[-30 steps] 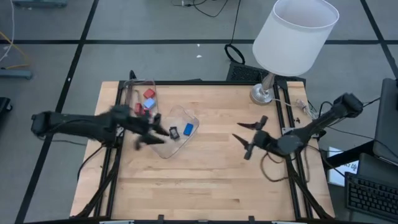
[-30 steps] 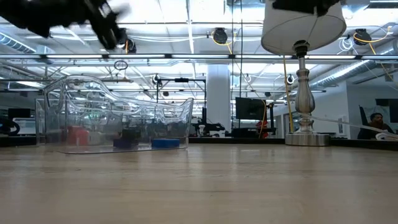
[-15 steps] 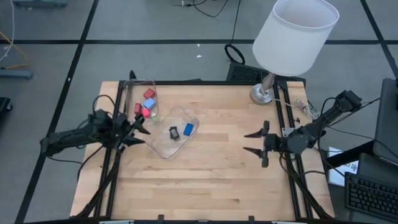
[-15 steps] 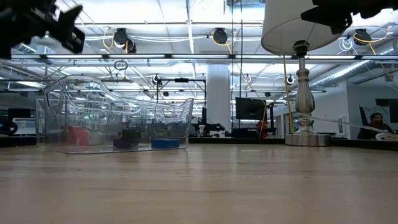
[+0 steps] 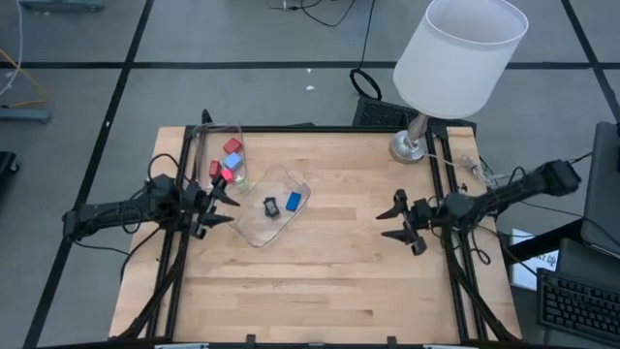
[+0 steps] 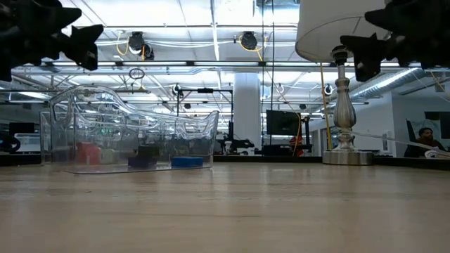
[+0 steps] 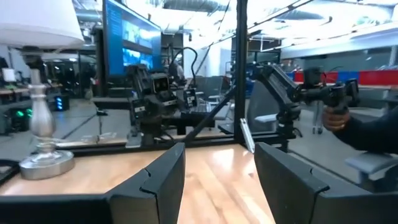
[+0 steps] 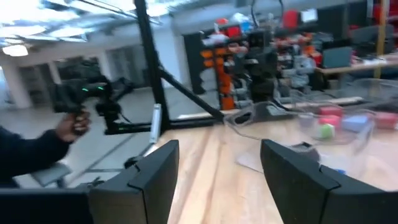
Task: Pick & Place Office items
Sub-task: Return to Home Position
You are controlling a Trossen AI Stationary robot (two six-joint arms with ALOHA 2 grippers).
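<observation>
The office items lie in two clear containers at the table's far left. Red and blue cubes (image 5: pixel 231 153) rest on the floor of a clear box (image 5: pixel 203 145). A black piece (image 5: pixel 270 206) and a flat blue piece (image 5: pixel 294 201) lie in a shallow clear tray (image 5: pixel 254 233). My left gripper (image 5: pixel 218 202) hovers open at the table's left edge, just left of the tray, and touches nothing. My right gripper (image 5: pixel 399 222) hovers open over the table's right side, holding nothing. The wrist views show each gripper, left (image 7: pixel 217 180) and right (image 8: pixel 221 180), with bare table between the fingers.
A lamp with a white shade (image 5: pixel 461 53) stands on its metal base (image 5: pixel 411 146) at the far right corner. Black frame rails (image 5: pixel 176 242) run along both table sides. Bare wood fills the table's middle and near half. A person's hand (image 8: pixel 68 127) shows beyond the table.
My left gripper has drawn back from over the tray toward the table's left edge, sinking a little and rolling. My right gripper has come down, turned toward level and rolled, while its arm folded back toward the right edge. The items have not moved.
</observation>
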